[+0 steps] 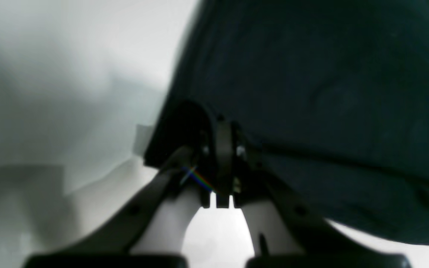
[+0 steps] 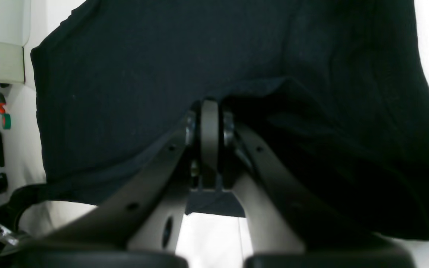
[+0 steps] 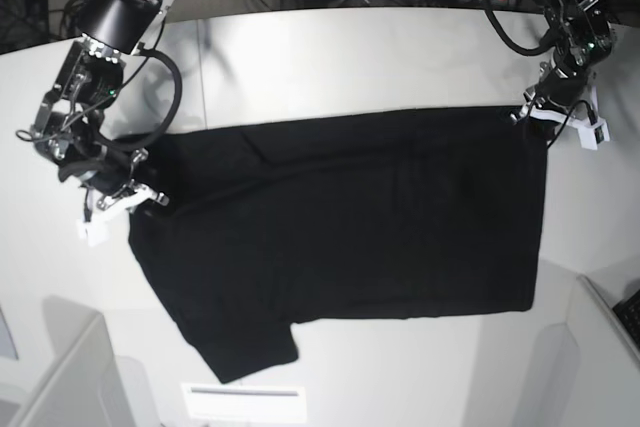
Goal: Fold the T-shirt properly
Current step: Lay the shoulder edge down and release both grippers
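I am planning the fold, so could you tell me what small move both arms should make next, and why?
Probably lower both grippers, lay the raised far edge down on the table and let go. The left gripper and the right gripper each look shut on cloth at opposite ends of the T-shirt, which lies spread on the table except for its raised far edge, one sleeve sticking out at the near edge.

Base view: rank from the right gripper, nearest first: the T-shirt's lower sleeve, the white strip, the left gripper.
1. T-shirt sleeve, below it.
2. White strip, table's near edge.
3. Left gripper, across the T-shirt.
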You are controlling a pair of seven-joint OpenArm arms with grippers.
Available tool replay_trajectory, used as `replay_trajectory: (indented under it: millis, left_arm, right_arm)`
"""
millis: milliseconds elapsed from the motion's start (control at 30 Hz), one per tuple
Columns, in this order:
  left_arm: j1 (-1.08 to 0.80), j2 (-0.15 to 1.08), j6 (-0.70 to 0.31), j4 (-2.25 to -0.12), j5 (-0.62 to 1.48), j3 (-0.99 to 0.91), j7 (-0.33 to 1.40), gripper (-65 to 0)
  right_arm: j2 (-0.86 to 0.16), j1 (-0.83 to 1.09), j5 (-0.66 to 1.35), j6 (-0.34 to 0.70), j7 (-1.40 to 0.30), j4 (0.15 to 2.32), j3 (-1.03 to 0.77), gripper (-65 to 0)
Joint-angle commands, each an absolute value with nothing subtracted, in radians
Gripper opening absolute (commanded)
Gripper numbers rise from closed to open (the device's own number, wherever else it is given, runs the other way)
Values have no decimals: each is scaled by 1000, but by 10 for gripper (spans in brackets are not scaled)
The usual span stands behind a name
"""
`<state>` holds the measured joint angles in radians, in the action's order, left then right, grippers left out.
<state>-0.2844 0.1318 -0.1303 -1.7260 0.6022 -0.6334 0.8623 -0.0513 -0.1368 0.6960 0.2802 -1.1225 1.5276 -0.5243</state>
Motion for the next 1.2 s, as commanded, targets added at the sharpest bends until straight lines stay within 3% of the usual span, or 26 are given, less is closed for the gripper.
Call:
replay_trajectory:
  millis: [0,300,900,1133,1167]
  left_arm:
    - [-272,145,-130,-1735,608,-641,845,-650]
    - [-228,159,-130,-1715,608,-639,845,-650]
    - [-165,159,-130,-1670,608,-639,845,-650]
    - [-137,160,-130,-1670,608,-641,845,-650]
    - [-131,160,-130,-1669,608,-641,845,-612]
  right_arm:
    - [-62,-166,714,283,-1099,1538,-526,-650]
    - [-54,-213,590,285,-1064,1491,-524,-650]
    - [-51,-260,579,285,-1035,1420,-526,-650]
    - [-59,-259,579,285,-1035,1420,-535,-483]
    - [-59,-257,579,285,-1035,1420,-536,-464]
